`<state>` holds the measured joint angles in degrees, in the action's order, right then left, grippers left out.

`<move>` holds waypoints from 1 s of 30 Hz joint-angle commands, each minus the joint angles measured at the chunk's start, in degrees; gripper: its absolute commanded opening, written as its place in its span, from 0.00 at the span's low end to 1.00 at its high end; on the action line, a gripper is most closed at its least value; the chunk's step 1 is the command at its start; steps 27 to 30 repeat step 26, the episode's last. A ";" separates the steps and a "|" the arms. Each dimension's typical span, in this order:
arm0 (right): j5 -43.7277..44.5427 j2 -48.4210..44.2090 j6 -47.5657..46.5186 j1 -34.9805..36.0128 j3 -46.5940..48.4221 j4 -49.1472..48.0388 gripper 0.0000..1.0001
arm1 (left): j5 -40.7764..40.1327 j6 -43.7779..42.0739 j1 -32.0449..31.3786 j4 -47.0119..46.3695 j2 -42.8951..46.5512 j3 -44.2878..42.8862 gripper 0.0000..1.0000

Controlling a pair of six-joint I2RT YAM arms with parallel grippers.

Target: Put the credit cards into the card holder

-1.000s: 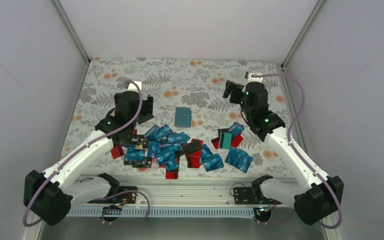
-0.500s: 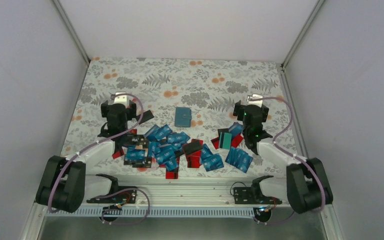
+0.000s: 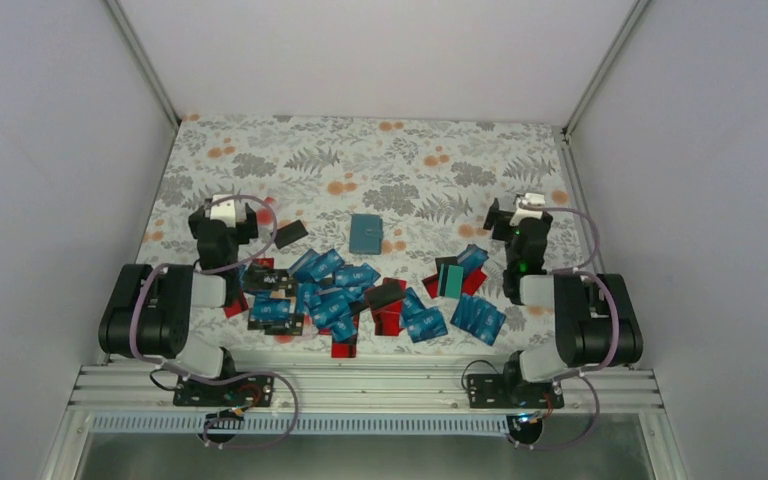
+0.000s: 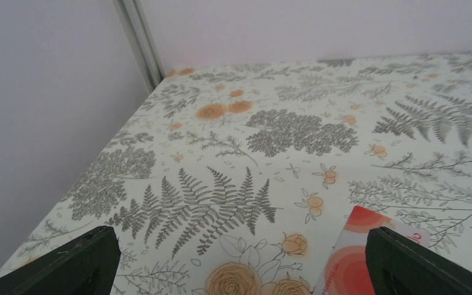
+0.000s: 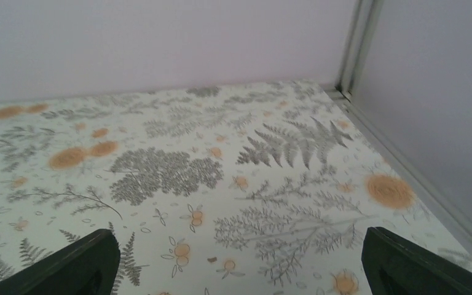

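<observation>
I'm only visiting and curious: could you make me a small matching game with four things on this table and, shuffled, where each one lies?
Things
1. card holder
2. teal-green card
3. lone black card
4. row of overlapping blue cards

Places
A. among red and black cards, next to the right arm
B. at the near right end of the pile
C. alone, beyond the pile's middle
D. alone, beside the left arm

Pairs: 1-C, 2-A, 3-D, 4-B
</observation>
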<state>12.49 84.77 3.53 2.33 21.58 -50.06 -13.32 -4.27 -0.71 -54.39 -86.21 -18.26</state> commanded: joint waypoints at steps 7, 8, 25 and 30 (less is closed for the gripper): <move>-16.32 2.03 -2.21 -3.72 -4.26 -14.23 1.00 | 7.15 -0.18 1.07 -15.60 -2.35 3.91 1.00; -16.84 2.06 -2.47 -3.72 -4.09 -14.10 1.00 | 7.08 -0.21 1.04 -15.95 -2.34 4.10 1.00; -21.81 2.55 -3.98 -4.11 -2.61 -11.94 1.00 | 6.93 -0.54 0.71 -16.45 -2.46 4.29 1.00; -21.66 2.29 -3.98 -4.10 -2.91 -12.07 1.00 | 6.91 -0.52 0.71 -16.45 -2.41 4.29 1.00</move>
